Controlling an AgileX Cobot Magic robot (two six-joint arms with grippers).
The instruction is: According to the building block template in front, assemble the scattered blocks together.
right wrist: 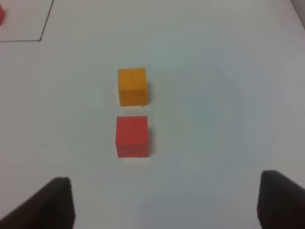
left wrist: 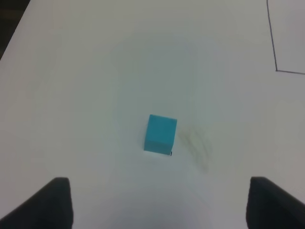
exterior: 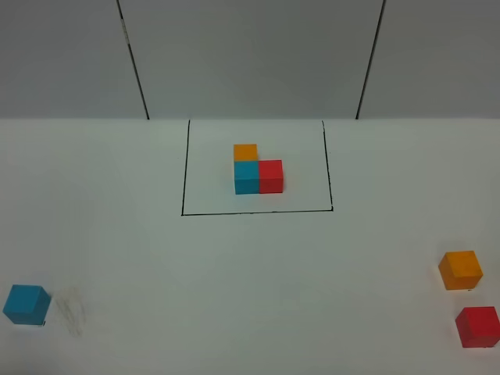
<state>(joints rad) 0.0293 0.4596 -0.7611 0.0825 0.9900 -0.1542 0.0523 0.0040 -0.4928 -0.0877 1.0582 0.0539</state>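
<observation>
Left wrist view sets the cyan block [left wrist: 160, 133] straight ahead of the left gripper [left wrist: 161, 206], centred between its open, empty jaws. The right gripper [right wrist: 164, 206], likewise open, faces the red block [right wrist: 132, 136], orange block [right wrist: 132, 86] just beyond.

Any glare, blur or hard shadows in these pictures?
Exterior high view: flat, even light, no glare, faint smudge beside the cyan cube. Left wrist view: left end effector dark, blurred. Right wrist view: orange cube and red cube cast thin shadows.
</observation>
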